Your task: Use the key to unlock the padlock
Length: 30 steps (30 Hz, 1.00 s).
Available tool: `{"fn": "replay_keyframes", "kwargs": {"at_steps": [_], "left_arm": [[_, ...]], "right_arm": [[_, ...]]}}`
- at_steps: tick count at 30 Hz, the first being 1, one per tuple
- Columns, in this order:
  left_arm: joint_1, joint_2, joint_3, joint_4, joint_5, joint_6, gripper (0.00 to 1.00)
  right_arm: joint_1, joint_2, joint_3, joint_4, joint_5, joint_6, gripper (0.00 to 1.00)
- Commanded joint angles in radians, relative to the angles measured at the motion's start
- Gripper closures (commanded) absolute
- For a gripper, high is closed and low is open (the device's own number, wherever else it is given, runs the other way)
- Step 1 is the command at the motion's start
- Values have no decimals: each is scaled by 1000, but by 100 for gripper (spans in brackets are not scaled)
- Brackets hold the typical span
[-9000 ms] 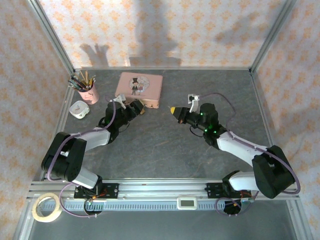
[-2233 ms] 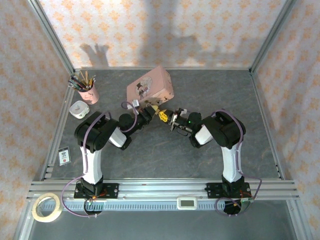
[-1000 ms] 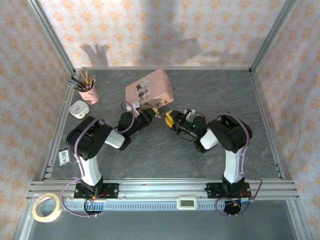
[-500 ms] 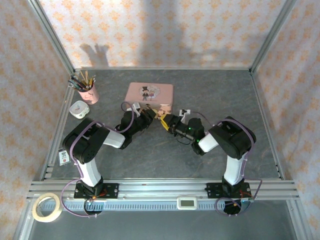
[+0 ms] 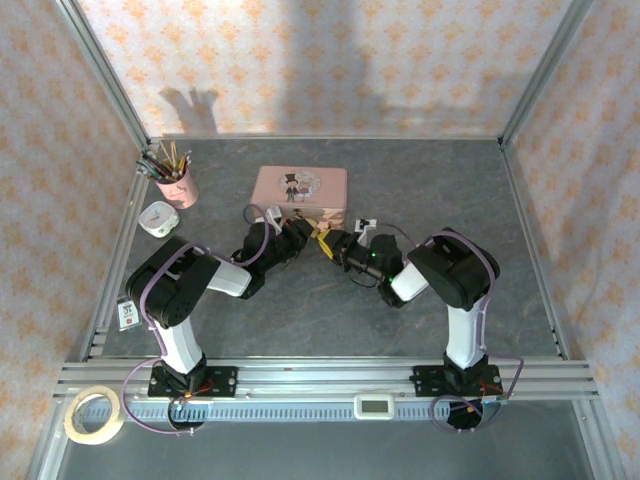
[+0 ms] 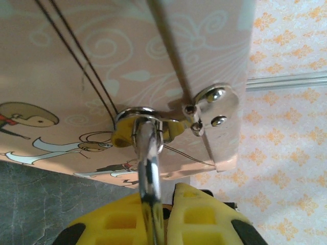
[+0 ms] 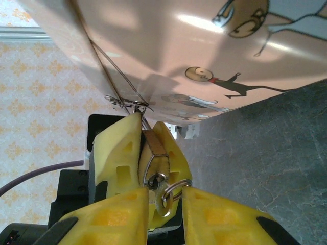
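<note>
The brass padlock [image 5: 318,237] hangs by its silvery shackle [image 6: 147,163] from the hasp ring on the front of the pink tin [image 5: 300,187]. My left gripper [image 5: 305,232] is shut on the padlock, its yellow fingers [image 7: 120,148] pressed against the brass body [image 7: 153,148]. The key [image 7: 164,194] sits in the keyhole, with a small split ring hanging from its head. My right gripper [image 5: 332,245] meets the padlock from the right. Its fingers [image 7: 117,219] are closing in on the key's head and ring from both sides.
The tin lies flat at the back middle of the grey table [image 5: 400,300]. A pink cup of pencils [image 5: 175,182] and a small white case [image 5: 158,218] stand at the back left. A card [image 5: 128,312] and a tape roll [image 5: 92,415] lie near the left rail.
The tin, tilted up a second ago, now lies flat. My right gripper has moved left to the padlock and its jaws are closing round the key. The left gripper has shut.
</note>
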Motion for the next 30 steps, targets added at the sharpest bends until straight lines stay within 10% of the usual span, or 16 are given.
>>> {"fn": "replay_keyframes", "kwargs": {"at_steps": [1, 7, 22, 30], "left_arm": [[-11, -15, 25, 85, 8, -12, 100], [-12, 0, 7, 145, 22, -18, 100], [-9, 198, -70, 767, 160, 75, 100], [-4, 221, -56, 786, 188, 150, 100]], "right_arm": [[5, 20, 20, 65, 12, 17, 83], [-9, 45, 2, 135, 12, 91, 100], [-46, 74, -8, 450, -83, 694, 100], [-48, -19, -22, 438, -100, 873, 100]]}}
